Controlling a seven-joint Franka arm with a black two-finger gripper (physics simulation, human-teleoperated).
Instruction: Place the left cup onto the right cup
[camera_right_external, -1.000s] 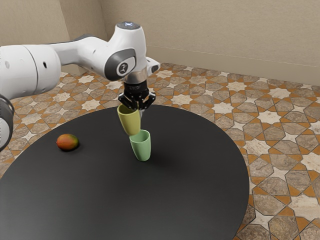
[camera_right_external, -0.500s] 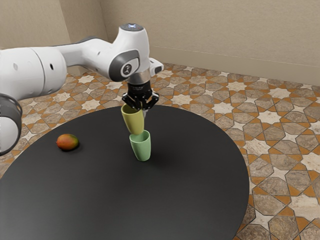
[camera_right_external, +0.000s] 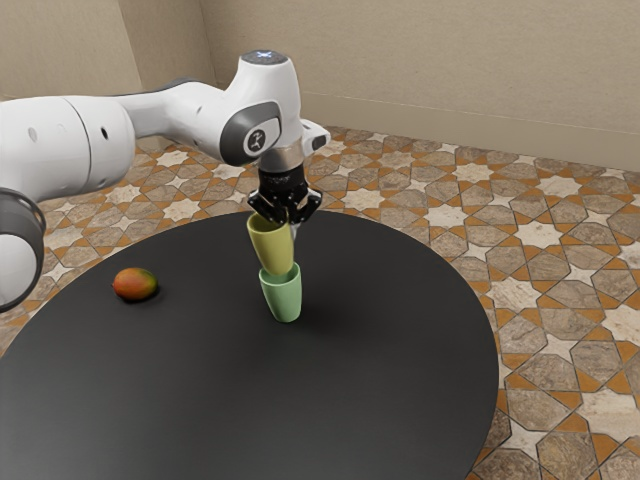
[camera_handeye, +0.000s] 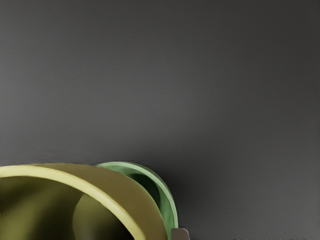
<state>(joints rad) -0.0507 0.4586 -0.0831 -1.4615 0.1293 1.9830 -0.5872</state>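
Robot arm (camera_right_external: 150, 110) of glossy white, rounded shells, joined by grey bands. A grey round cap (camera_right_external: 256, 139) on the wrist joint bears a small white mark, too small to read. Small dark dots, possibly screw holes, mark the thickest segment. A dark collar leads into the black two-finger gripper (camera_right_external: 280, 220).

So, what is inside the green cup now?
The lower end of the yellow cup sits in the mouth of the green cup, with the pincer shut on its rim. The green cup's inner bottom is covered, so anything there cannot be seen.
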